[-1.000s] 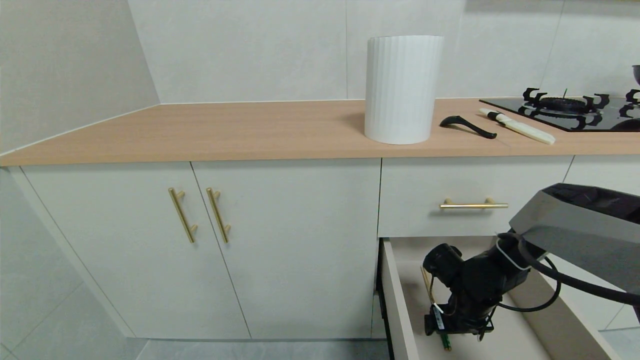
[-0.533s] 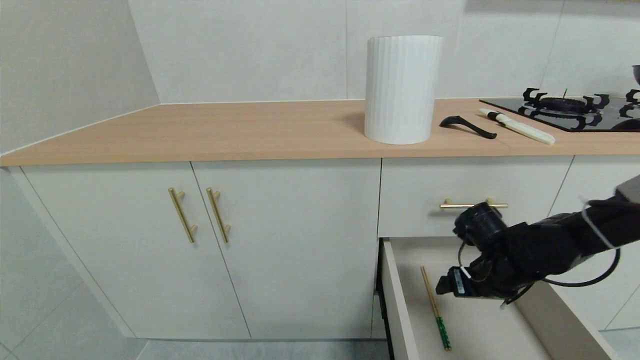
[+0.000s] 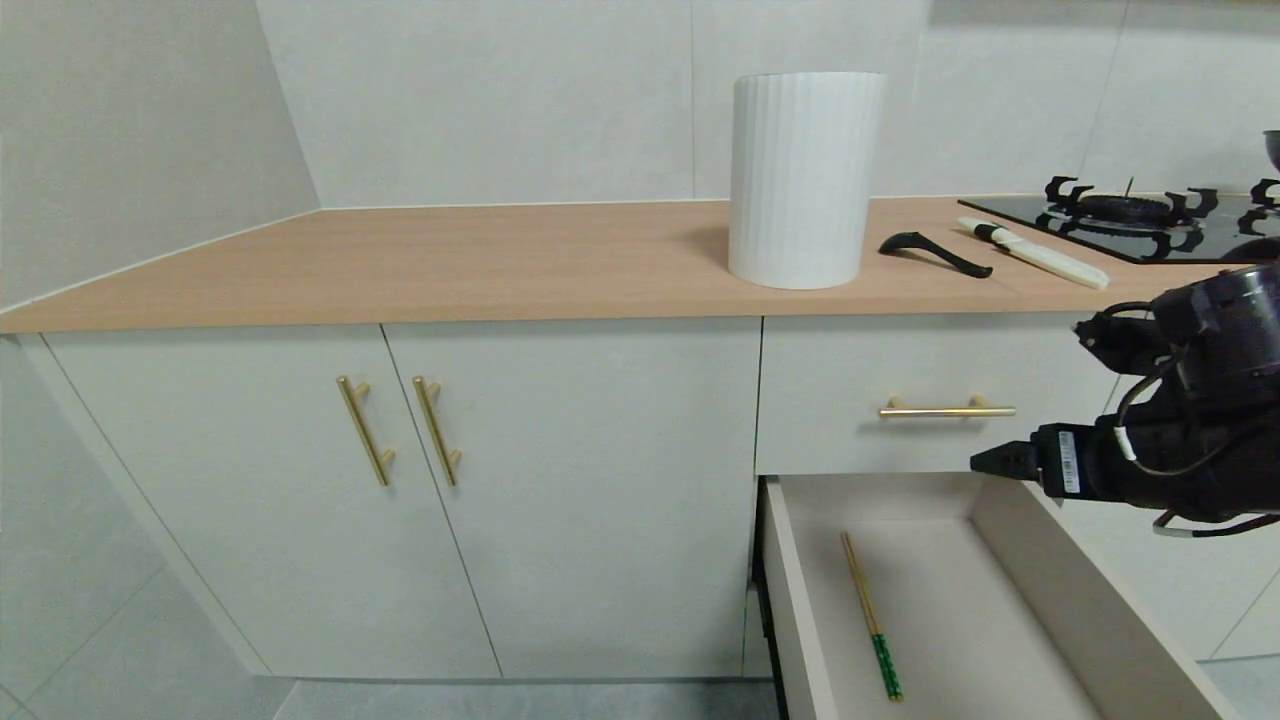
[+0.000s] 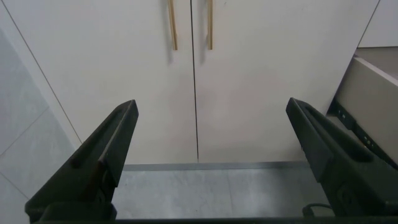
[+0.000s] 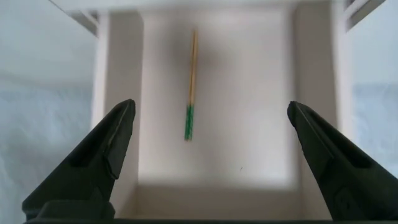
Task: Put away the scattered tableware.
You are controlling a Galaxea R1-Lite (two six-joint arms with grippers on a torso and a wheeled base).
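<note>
A pair of chopsticks (image 3: 870,620) with green ends lies on the floor of the open drawer (image 3: 795,600); in the right wrist view the chopsticks (image 5: 191,87) sit well below the gripper. My right gripper (image 3: 995,463) hovers above the drawer's right wall, open and holding nothing (image 5: 210,109). On the wooden counter rest a black spoon (image 3: 935,252) and a white knife with a black band (image 3: 1035,252). My left gripper (image 4: 211,106) is open, low down in front of the cabinet doors (image 4: 249,74).
A tall white ribbed container (image 3: 805,180) stands on the counter (image 3: 450,260) left of the spoon. A black gas hob (image 3: 1150,225) fills the counter's right end. A shut drawer with a gold handle (image 3: 947,409) is above the open one.
My right gripper let go of the chopsticks in the drawer, then rose up and to the right, out of the drawer. The chopsticks stay on the drawer floor.
</note>
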